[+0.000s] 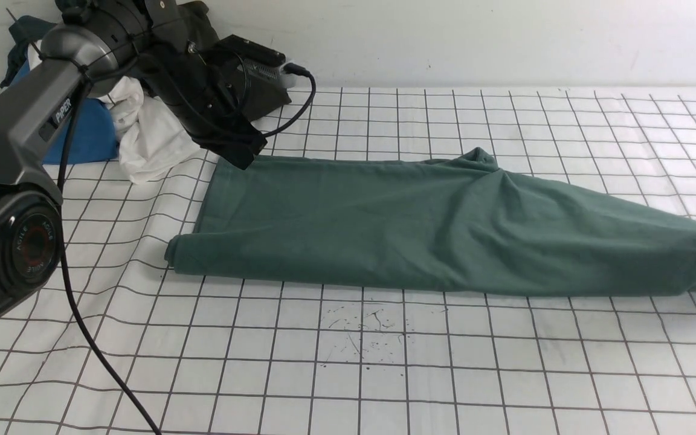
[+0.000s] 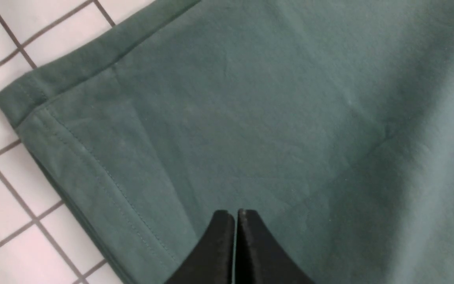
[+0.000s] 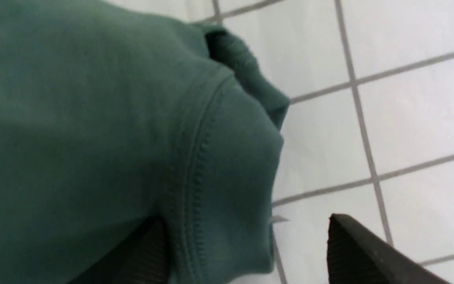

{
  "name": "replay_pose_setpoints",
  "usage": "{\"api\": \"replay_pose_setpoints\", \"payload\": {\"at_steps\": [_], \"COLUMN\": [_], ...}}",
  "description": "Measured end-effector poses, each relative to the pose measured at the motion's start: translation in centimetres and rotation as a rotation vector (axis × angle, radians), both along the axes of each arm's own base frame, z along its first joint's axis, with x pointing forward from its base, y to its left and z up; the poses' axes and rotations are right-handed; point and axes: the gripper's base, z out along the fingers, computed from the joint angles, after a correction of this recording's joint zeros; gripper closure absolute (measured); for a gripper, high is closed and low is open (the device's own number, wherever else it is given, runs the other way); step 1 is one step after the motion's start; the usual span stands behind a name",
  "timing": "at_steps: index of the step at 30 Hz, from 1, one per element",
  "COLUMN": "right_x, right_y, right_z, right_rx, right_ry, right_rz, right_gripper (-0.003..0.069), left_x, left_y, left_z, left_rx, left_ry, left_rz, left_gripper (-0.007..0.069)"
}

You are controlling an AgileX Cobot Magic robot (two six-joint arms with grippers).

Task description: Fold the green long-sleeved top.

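Left fingers (image 2: 219,248) were pressed together over a hem corner of the green long-sleeved top (image 1: 384,223), which lay folded lengthwise on the gridded surface (image 1: 348,374); right fingers (image 3: 365,252) stood apart, straddling its opposite end.

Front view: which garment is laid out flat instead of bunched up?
The green long-sleeved top, stretched across the middle; the white garment and the blue garment lie crumpled at the far left.
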Motion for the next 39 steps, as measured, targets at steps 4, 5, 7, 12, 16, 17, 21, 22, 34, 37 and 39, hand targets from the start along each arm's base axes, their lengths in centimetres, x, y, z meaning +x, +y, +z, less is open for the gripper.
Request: {"api": "replay_pose_setpoints", "payload": {"at_steps": [4,5,7,12,16,17,21,22,34,37,39], "right_x": [0.6,0.8,1.0,1.2,1.2,1.2,1.5,1.5,1.5,1.8,2.3], "right_y": [-0.2,-0.2,0.0,0.3,0.4,0.4,0.5,0.5,-0.4,2.7,6.2], "right_z": [-1.8,-2.3,-3.0,-3.1,-3.1,-3.1,-2.0,-1.9,13.1,17.3,19.3], "right_rx": [0.029,0.040,0.072,0.103,0.107,0.107,0.104,0.105,-0.203,-0.230,-0.216], "right_ry": [-0.009,-0.006,-0.006,-0.024,-0.025,-0.022,-0.003,-0.001,-0.170,-0.256,-0.323], "right_rz": [-0.040,-0.043,-0.056,-0.022,0.002,0.012,0.086,0.088,0.166,0.258,0.352], "right_gripper": [0.0112,0.0109,0.0109,0.0131,0.0238,0.0273,0.0502,0.0513,0.0648,0.0648,0.0648], "left_x": [0.0,0.0,0.0,0.0,0.0,0.0,0.0,0.0,-0.9,-1.8,-2.3], "left_y": [0.0,0.0,0.0,0.0,0.0,0.0,0.0,0.0,0.9,1.3,1.5], "left_z": [0.0,0.0,0.0,0.0,0.0,0.0,0.0,0.0,3.8,6.6,8.1], "left_rx": [-0.001,-0.001,-0.001,0.002,0.002,0.002,0.002,0.002,0.084,0.094,0.101], "left_ry": [0.000,0.000,0.000,0.000,0.000,0.000,0.000,0.000,-0.088,-0.144,-0.175], "left_rz": [0.000,0.000,0.000,0.000,0.000,0.000,0.000,0.000,0.009,0.028,0.036], "left_gripper": [0.0632,0.0632,0.0632,0.0632,0.0632,0.0632,0.0632,0.0632,0.0632,0.0632,0.0632]}}
